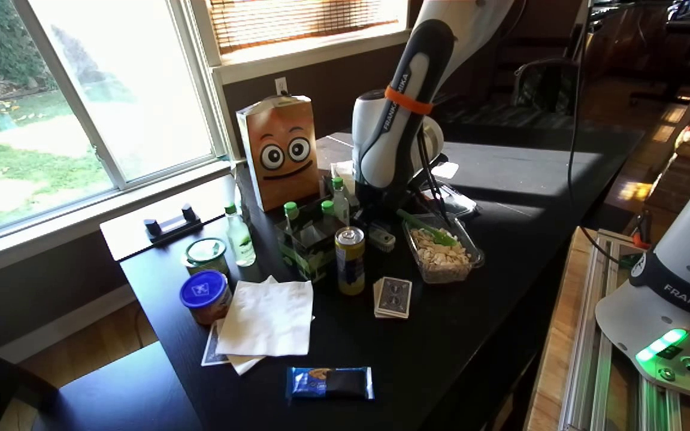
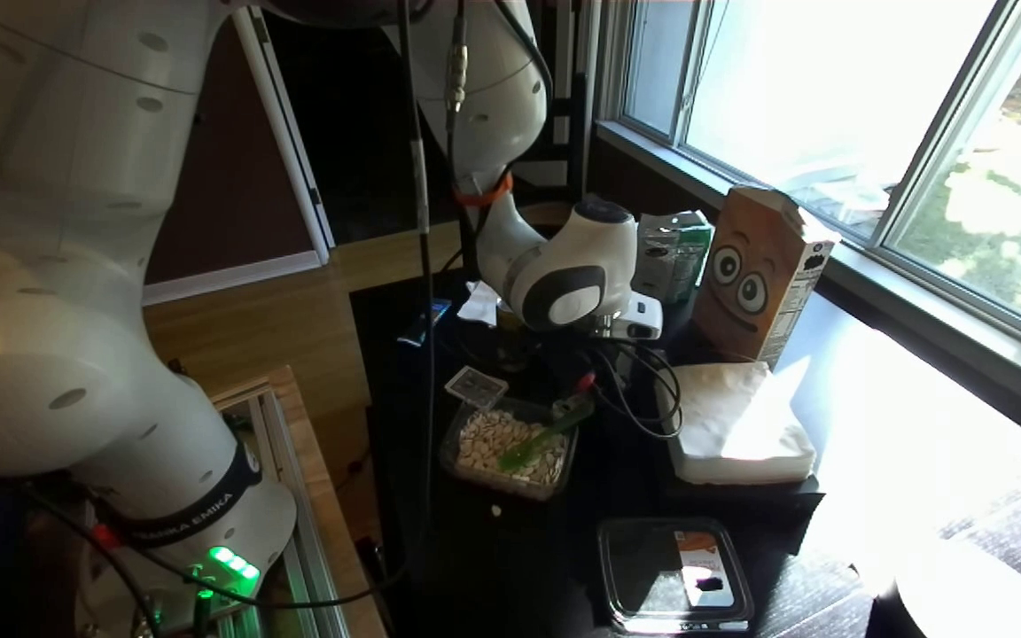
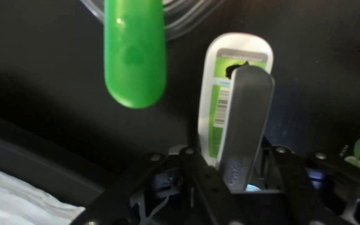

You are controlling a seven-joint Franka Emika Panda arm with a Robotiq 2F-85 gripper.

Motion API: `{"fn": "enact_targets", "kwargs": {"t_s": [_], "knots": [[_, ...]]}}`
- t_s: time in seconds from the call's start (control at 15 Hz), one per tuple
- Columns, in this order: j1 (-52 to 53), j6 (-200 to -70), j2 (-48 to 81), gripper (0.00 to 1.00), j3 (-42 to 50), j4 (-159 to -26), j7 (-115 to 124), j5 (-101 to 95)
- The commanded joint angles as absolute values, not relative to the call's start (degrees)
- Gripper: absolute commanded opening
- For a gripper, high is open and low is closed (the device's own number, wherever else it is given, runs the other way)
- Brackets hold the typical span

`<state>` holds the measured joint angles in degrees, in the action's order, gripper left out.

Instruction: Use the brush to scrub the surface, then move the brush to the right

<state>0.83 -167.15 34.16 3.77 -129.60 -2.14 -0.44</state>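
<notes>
- Brush (image 3: 245, 106) with rounded white base, green label and long grey handle: lying on wide, glossy black bench (image 1: 417, 359).
- White, dark-panelled robot arm (image 1: 423, 66): reaching down over bench, close to brush.
- Tall orange carton (image 1: 285, 155) with big-eyed smiling face: upright on bench.
- Black, green-printed carrier (image 1: 303, 260), holding clear, green-capped bottles (image 1: 341, 206): to one side of brush.
- Clear plastic tub (image 2: 502, 486) of flat, pale seeds (image 2: 488, 434), with green plastic utensil (image 3: 134, 59) set in: to other side of brush.
- Black, jointed claw (image 3: 235, 153): fingers apart, either side of brush's lower end in wrist view; cannot tell whether clamped or loose.
- Yellow-and-blue can (image 1: 350, 263): upright near brush.
</notes>
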Motion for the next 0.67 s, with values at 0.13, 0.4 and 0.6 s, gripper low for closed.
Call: {"fn": "enact_targets", "kwargs": {"t_s": [0.13, 0.4, 0.6], "knots": [[0.07, -165.92, 35.44, 0.16, 3.80, -128.00, -1.18, -1.21], [-3.83, -165.61, 36.65, 0.16, -4.58, -127.68, -8.08, -0.41], [-7.38, -165.14, 37.97, 0.16, -8.06, -126.07, -11.07, 0.67]]}}
